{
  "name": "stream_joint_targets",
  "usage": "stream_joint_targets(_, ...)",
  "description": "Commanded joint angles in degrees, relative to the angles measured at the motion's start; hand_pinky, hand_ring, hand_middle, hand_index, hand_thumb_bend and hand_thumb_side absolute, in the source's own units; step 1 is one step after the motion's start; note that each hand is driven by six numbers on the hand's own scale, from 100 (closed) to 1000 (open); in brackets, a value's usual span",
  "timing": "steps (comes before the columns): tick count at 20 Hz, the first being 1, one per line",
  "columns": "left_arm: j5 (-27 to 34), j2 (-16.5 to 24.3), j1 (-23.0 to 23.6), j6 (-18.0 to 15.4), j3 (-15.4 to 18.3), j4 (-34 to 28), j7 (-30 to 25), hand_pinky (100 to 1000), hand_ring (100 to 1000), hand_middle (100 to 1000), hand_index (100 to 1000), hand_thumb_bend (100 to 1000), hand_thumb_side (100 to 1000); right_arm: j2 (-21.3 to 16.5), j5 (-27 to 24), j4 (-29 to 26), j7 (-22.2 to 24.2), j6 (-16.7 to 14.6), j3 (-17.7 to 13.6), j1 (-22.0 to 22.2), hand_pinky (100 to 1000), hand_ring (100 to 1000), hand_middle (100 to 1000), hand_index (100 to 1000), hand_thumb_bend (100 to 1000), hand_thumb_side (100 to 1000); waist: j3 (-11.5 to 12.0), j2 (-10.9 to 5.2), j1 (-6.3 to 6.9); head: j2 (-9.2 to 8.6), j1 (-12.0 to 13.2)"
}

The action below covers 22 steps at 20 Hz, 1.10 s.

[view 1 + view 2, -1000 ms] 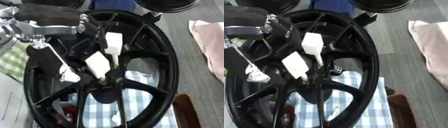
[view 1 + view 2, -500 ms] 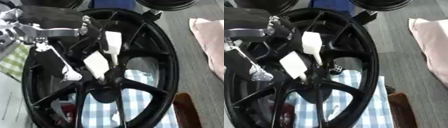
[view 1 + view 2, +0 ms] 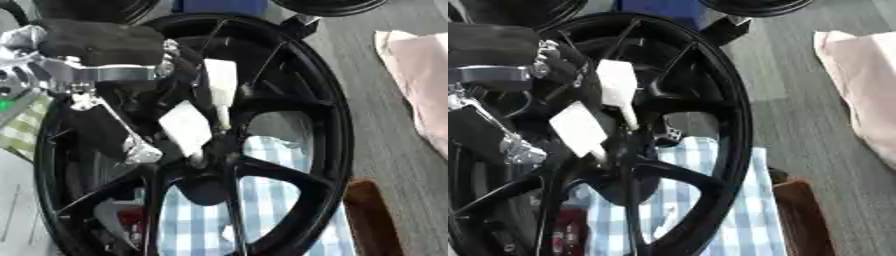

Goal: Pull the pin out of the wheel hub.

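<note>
A large black spoked wheel (image 3: 328, 125) stands tilted and fills most of both views. Its hub (image 3: 206, 182) sits low in the middle, where the spokes meet. My left hand (image 3: 105, 55), black and silver, comes in from the upper left and reaches between the spokes. Its finger (image 3: 220, 85) and thumb (image 3: 185, 129) curl down and stand apart just above the hub. My right hand shows in no view.
A blue-and-white checked cloth (image 3: 271, 155) lies under the wheel. A pink cloth (image 3: 420, 85) is on the grey floor at the right. A brown wooden piece (image 3: 372, 215) stands at the lower right. Other dark wheels (image 3: 754, 6) sit along the top edge.
The hand keeps the same open pose at the hub. The whole picture has shifted only slightly.
</note>
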Motion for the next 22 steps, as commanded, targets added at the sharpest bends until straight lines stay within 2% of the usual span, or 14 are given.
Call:
stream_joint_targets(1,-0.38,0.83,-0.46,-0.17,0.43,-0.59,-0.94,791,689,735,784,357,181,-1.10,-0.15,-0.75,-0.42,-0.02,-0.56,-0.39,824,573,710,711,100,813,-0.13,-0.32,0.57,-0.93,-0.03)
stream_joint_targets(11,-2.64,1.02,0.07,-0.46,0.29,-0.59,-2.92,785,690,742,782,335,142,-1.15,-0.17,-0.75,-0.62,0.05,-0.48,-0.54,823,572,709,710,100,814,-0.23,-0.05,0.57,-1.39,0.05)
stream_joint_targets(17,-2.43,0.84,0.30,0.24,0.66,-0.19,-1.13,766,640,693,749,216,136,-1.07,-0.18,-0.75,-0.79,0.30,-0.40,-0.45,822,572,709,709,100,816,-0.03,0.01,0.56,-1.71,-0.01)
stream_joint_targets(22,-2.11,0.77,0.29,0.74,0.46,0.05,0.16,764,633,686,745,206,138,-1.04,-0.04,-0.75,-0.97,0.34,-0.40,-0.45,822,572,709,709,100,816,-0.05,0.02,0.58,-1.84,-0.03)
